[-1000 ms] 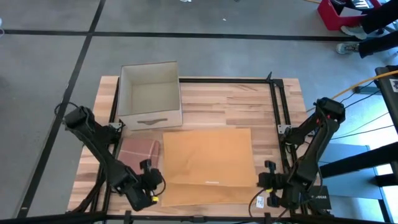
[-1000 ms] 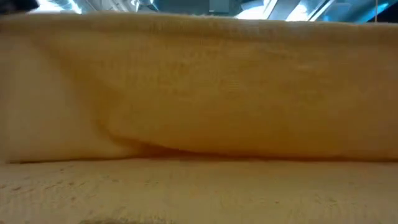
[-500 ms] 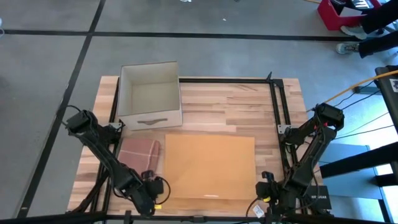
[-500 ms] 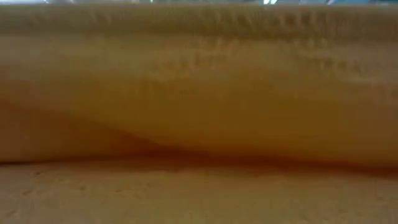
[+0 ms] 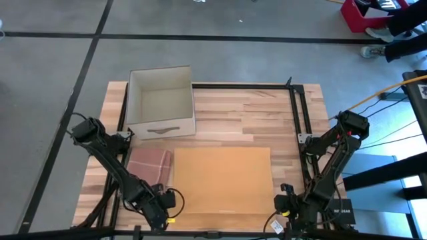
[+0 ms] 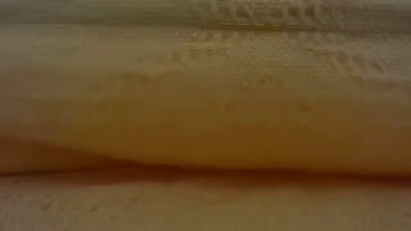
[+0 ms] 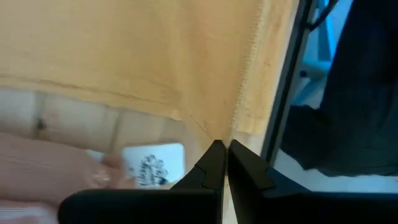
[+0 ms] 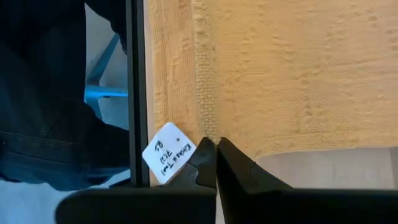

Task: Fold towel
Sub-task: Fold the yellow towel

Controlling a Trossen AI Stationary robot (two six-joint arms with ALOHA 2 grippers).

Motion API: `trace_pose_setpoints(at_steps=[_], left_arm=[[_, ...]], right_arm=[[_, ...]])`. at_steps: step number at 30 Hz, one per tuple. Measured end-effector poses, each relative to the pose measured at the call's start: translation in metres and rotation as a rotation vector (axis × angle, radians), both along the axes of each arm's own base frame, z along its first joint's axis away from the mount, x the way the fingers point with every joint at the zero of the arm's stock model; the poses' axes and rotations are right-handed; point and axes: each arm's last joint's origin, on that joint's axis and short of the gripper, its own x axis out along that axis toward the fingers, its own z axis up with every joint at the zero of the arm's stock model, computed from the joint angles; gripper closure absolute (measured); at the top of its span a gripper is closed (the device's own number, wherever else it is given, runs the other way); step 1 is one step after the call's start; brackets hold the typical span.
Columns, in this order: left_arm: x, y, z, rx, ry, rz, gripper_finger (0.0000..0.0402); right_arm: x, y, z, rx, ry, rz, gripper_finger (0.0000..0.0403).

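A tan towel (image 5: 222,180) lies folded on the wooden table, near its front edge, with its upper layer's near edge held up. It also fills the low view (image 6: 205,109). My left gripper (image 5: 167,212) is shut at the towel's near left corner, and its own view shows the shut fingertips (image 7: 222,149) at the cloth. My right gripper (image 5: 283,212) is shut at the near right corner (image 8: 216,146). My left gripper pinches the towel's near left corner (image 7: 219,129) between its two fingertips, slanting down from the near side. The corner is held a little above the table and the cloth slopes down from it. One layer or several, I cannot tell. My right gripper pinches the towel's near right corner, at the hem (image 8: 206,134), between its two fingertips. It slants down from the near side. The cloth by the corner is held up off the table.
A white open box (image 5: 160,103) stands at the far left. A folded reddish plaid cloth (image 5: 148,163) lies just left of the towel. Black frame rails (image 5: 297,120) run along the table's edges. A white paper tag (image 8: 166,158) lies by the right corner.
Both grippers have gone toward the table's near edge and down, tipping steeper, and stayed shut on the corners. The towel's held edge has been drawn over the strip of lower layer at the front. Its far edge has slid a little nearer, and the towel's near edge is still held up off the table.
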Motion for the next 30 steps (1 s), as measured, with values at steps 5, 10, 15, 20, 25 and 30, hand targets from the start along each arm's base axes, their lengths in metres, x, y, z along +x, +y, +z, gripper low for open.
trace_pose_setpoints(at_steps=[5,10,15,20,25,30], left_arm=[[0.002,-0.004,-0.009,-0.046,0.015,0.018,0.0396],[0.003,-0.006,-0.008,-0.051,-0.017,-0.041,0.0393],[0.001,-0.006,-0.009,-0.070,0.025,-0.032,0.0346],[-0.001,-0.008,-0.007,-0.173,0.138,-0.051,0.0283],[-0.002,-0.004,0.007,-0.246,0.149,-0.011,0.0255],[0.007,-0.001,0.021,-0.106,-0.198,0.037,0.0252]], right_arm=[[0.000,0.000,0.000,0.001,-0.001,0.001,0.0402],[-0.001,-0.001,-0.001,0.028,0.040,-0.075,0.0382],[-0.003,0.001,-0.001,0.088,0.125,-0.129,0.0333],[-0.002,0.008,0.003,0.193,0.164,-0.102,0.0270],[0.001,0.013,0.007,0.279,0.179,-0.089,0.0236],[0.005,0.012,0.007,0.302,0.200,-0.102,0.0232]])
